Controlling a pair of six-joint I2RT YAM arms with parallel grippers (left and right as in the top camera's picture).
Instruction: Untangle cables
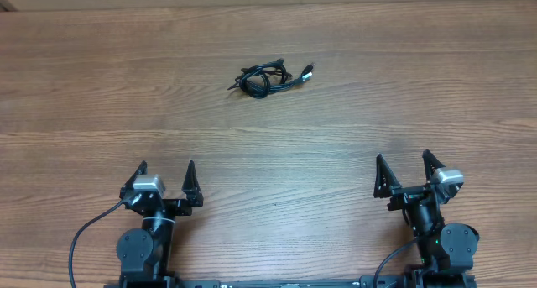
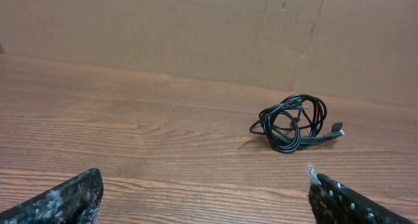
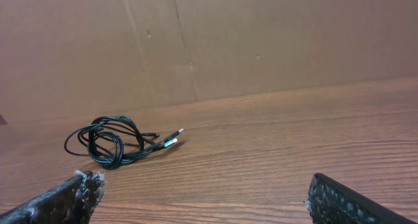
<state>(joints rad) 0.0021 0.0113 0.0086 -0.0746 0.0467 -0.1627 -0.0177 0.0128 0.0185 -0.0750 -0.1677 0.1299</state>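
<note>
Starting from the task's zero point: treat no step as done. Locate the cables (image 1: 270,78) on the wooden table (image 1: 101,86), toward the far side and slightly left of centre, well apart from both arms. Note one compact bundle of overlapping loops, with a metal-tipped plug end poking out on the side toward the right arm. Confirm the left gripper (image 1: 166,165) spread wide and grasping nothing, parked at the near edge. Confirm the right gripper (image 1: 403,157) likewise released and empty, also at the near edge. Regard the whole job as outstanding: reaching for the bundle, pinning one loop, drawing a plug end free, laying the cords out apart. Expect thin, limp cords to drag together when pulled from one side only. Cannot tell from these views how many cords make up the bundle.
</note>
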